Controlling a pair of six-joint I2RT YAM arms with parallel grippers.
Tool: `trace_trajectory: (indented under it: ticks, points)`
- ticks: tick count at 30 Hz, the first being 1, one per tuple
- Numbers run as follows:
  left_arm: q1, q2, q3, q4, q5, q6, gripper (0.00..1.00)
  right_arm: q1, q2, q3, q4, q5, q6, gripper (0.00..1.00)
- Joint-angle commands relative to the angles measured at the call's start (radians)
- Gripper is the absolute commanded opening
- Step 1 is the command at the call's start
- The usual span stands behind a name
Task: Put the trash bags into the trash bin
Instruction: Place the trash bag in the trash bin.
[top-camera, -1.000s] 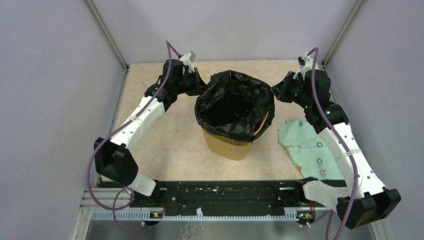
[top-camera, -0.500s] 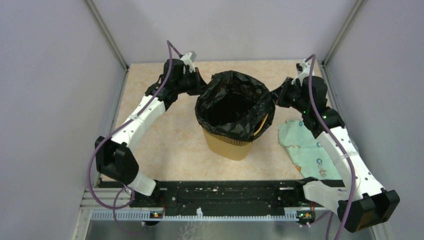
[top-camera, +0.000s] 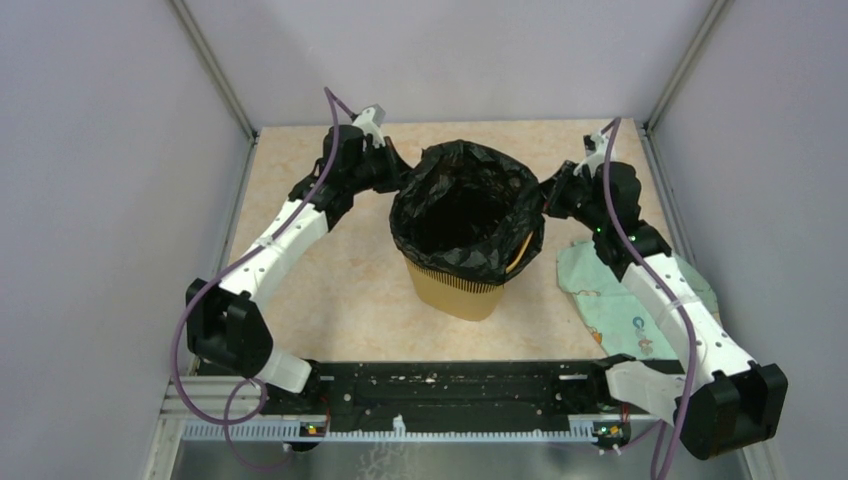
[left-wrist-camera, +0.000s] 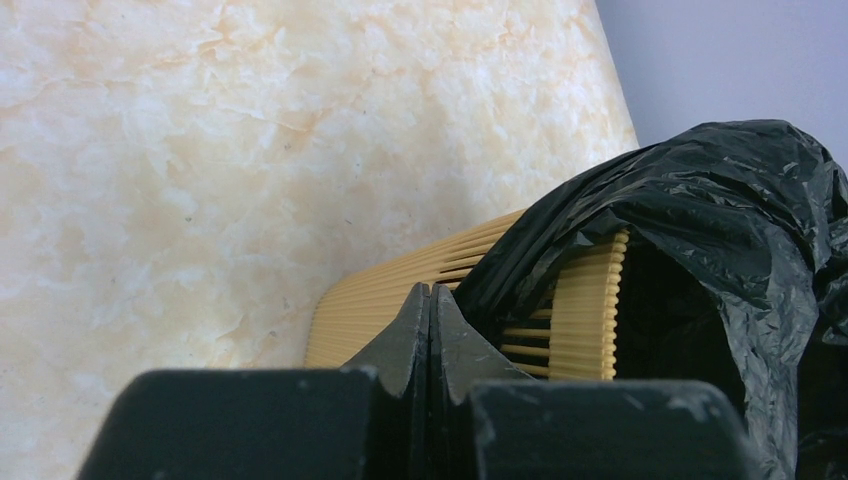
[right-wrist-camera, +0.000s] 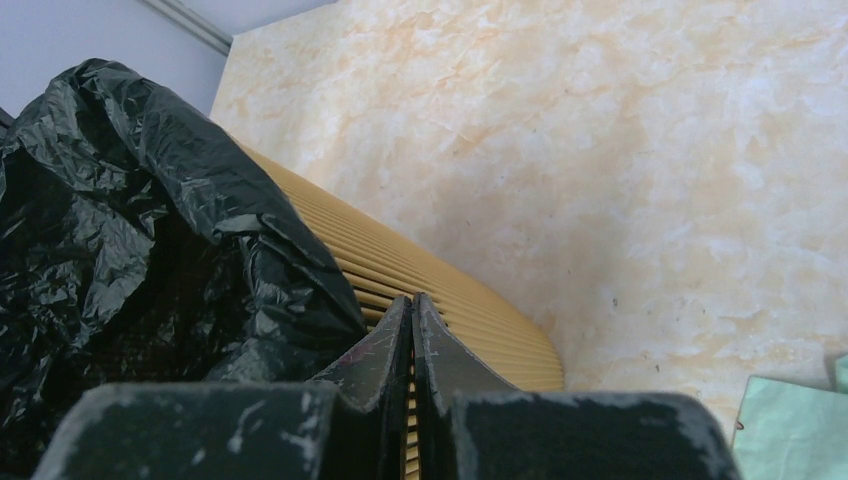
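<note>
Most of it looks done: the trash bag (top-camera: 468, 205) lines the trash bin (top-camera: 452, 292) mid-frame. The left pincer (left-wrist-camera: 430, 296) and right pincer (right-wrist-camera: 412, 302) clench its hem, and the rim is partly bare.

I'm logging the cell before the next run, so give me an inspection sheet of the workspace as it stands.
Surface: marbled beige table.
Job's things: trash bag lines the upright trash bin, its mouth folded over most of the rim.
Clutter: pale green patterned cloth lying flat beside the bin, partly under the right arm.
Grippers: left gripper and right gripper both shut at the bag's edge, with film running into their tips.
Cables: purple cable looped along each arm.
Surroundings: plain lilac walls; metal frame rails and a toothed track at the front.
</note>
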Motion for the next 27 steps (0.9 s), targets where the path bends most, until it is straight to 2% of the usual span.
trace_trajectory:
  ticks: [1,4,10,14,16,22,27]
  points:
    - [-0.016,0.022,-0.079,-0.054,-0.035,0.026,0.00,0.013,0.023,0.012,0.110,-0.056,0.013,0.00]
    - [-0.016,0.019,-0.091,-0.054,-0.041,0.025,0.00,0.013,0.034,0.048,0.061,-0.026,-0.002,0.00]
    - [-0.015,0.019,-0.054,-0.072,-0.047,0.034,0.00,0.013,0.013,0.170,-0.176,0.129,-0.051,0.00]
    - [-0.016,0.025,-0.019,-0.089,-0.047,0.038,0.00,0.014,-0.011,0.237,-0.286,0.174,-0.065,0.22]
    - [-0.016,0.024,-0.015,-0.094,-0.047,0.039,0.00,0.013,-0.017,0.260,-0.319,0.175,-0.071,0.30]
    - [-0.016,0.023,-0.001,-0.104,-0.049,0.041,0.00,0.012,-0.035,0.319,-0.430,0.184,-0.080,0.38]
    - [-0.016,0.026,0.011,-0.111,-0.048,0.045,0.00,0.013,-0.101,0.332,-0.480,0.136,-0.090,0.45]
